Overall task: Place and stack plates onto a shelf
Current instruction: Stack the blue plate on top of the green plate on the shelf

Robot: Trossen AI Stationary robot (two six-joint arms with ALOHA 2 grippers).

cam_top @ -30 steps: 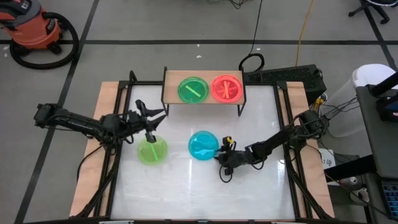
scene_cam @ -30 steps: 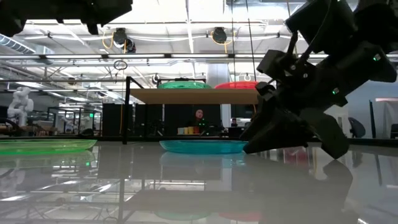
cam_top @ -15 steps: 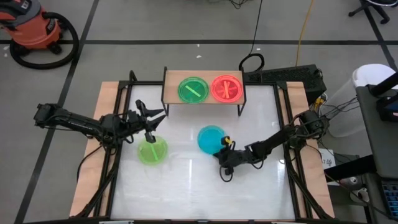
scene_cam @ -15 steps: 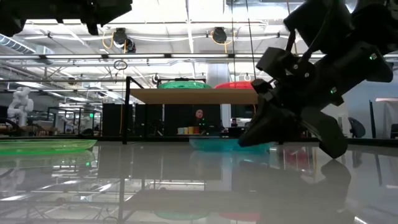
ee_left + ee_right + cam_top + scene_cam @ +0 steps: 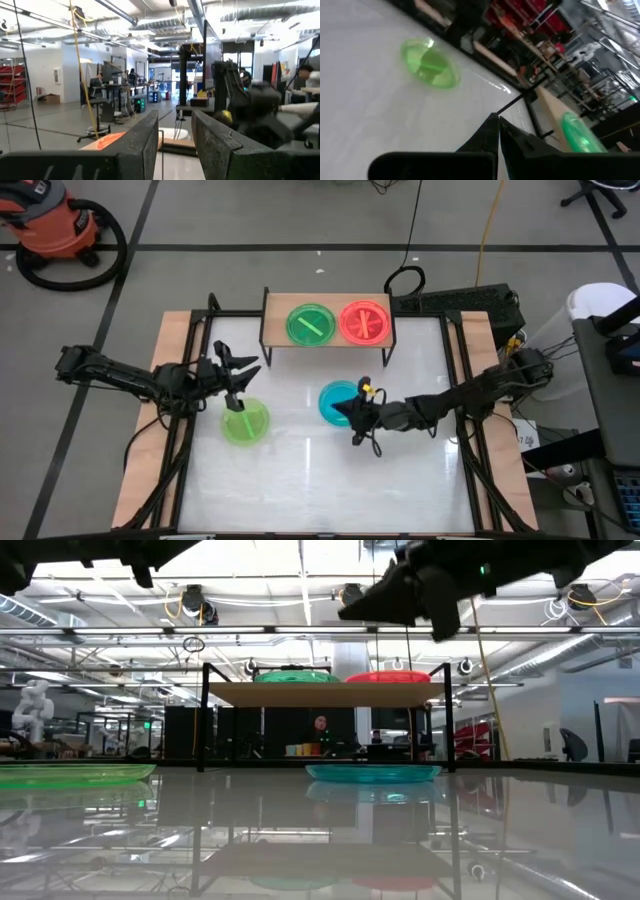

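Observation:
A blue plate (image 5: 335, 398) lies flat on the white table (image 5: 300, 480), also seen in the low view (image 5: 372, 772). My right gripper (image 5: 343, 411) hangs shut and empty well above the blue plate's near right rim (image 5: 395, 595); its shut fingertips show in the right wrist view (image 5: 498, 122). A green plate (image 5: 244, 423) lies on the table at the left. My left gripper (image 5: 240, 370) hovers open just beyond it, nothing between its fingers (image 5: 175, 135). The shelf (image 5: 275, 330) stands at the far edge and carries a green plate (image 5: 309, 324) and a red plate (image 5: 364, 322).
Wooden rails (image 5: 150, 430) run along the table's left and right sides. Black cables (image 5: 405, 280) and a power strip lie behind the shelf. An orange vacuum (image 5: 55, 225) stands on the floor at the far left. The table's near half shows bare white surface.
My right gripper has shut beside the blue plate's near right rim without taking hold. The plate slid a short way along the table toward the far right and lies flat. The gripper has then risen well clear of the table.

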